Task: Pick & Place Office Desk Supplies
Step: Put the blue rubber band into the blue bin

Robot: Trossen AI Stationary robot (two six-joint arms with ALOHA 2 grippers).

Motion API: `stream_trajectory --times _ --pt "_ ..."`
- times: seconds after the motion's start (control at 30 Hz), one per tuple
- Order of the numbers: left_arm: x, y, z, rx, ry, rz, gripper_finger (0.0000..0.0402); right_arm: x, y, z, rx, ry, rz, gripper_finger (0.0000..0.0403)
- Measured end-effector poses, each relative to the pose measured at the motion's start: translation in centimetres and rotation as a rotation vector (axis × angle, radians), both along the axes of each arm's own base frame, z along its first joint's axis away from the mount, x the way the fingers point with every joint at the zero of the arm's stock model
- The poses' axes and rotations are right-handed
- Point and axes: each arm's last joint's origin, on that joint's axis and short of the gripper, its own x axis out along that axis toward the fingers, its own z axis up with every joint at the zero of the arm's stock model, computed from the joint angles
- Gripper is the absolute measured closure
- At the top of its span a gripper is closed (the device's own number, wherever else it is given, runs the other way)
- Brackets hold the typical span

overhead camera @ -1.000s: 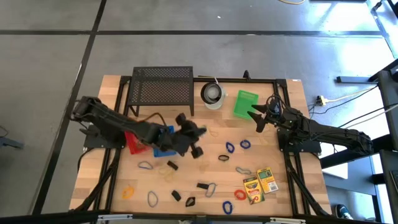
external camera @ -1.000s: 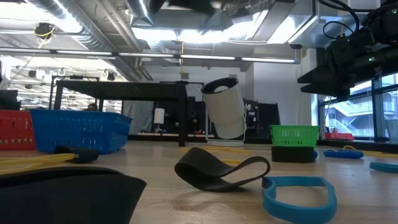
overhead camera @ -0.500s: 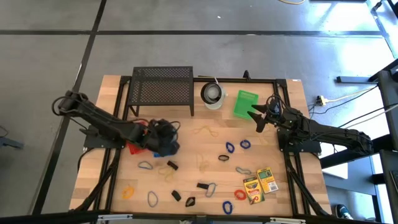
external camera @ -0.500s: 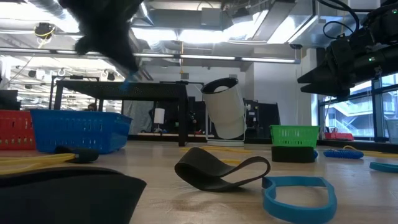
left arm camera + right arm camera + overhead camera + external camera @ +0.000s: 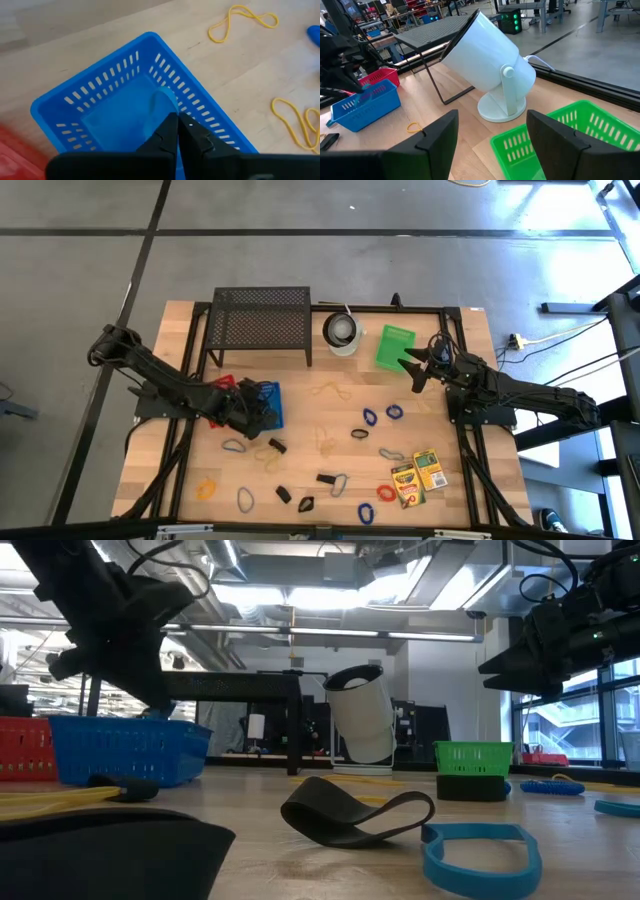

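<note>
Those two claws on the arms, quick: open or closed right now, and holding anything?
Left gripper: shut on a blue rubber band, over the blue basket.
Right gripper: open, empty.

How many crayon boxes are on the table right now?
2. Both crayon boxes lie side by side near the table's front right corner: one nearer the front edge, the other just right of it. None seems hidden.

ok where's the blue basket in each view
High view: the blue basket sits left of centre, under the left gripper.
Low view: at the left, beside the red basket.
Left wrist view: centre, below the shut fingers.
Right wrist view: far left.
Shared landmark: the red basket beside it.
</note>
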Motion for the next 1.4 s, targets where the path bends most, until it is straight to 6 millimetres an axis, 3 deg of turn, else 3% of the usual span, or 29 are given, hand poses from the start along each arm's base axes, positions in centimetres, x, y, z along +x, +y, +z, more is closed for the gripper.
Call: stream_trajectory --times 0.87,1.23,1.4 --pt "-0.1 -0.2 -0.2 -0.092 0.041 -0.012 0.0396 0.0 0.0 0.0 0.0 0.0 0.0 0.0165" --pt "0.0 -0.2 0.0 -0.09 0.041 -0.018 0.0296 0.0 0.0 0.0 0.0 0.0 0.0 0.0165" --pt "1.0 -0.8 2.6 -0.098 0.013 -0.16 0.0268 0.0 0.0 0.0 0.0 0.0 0.0 0.0166"
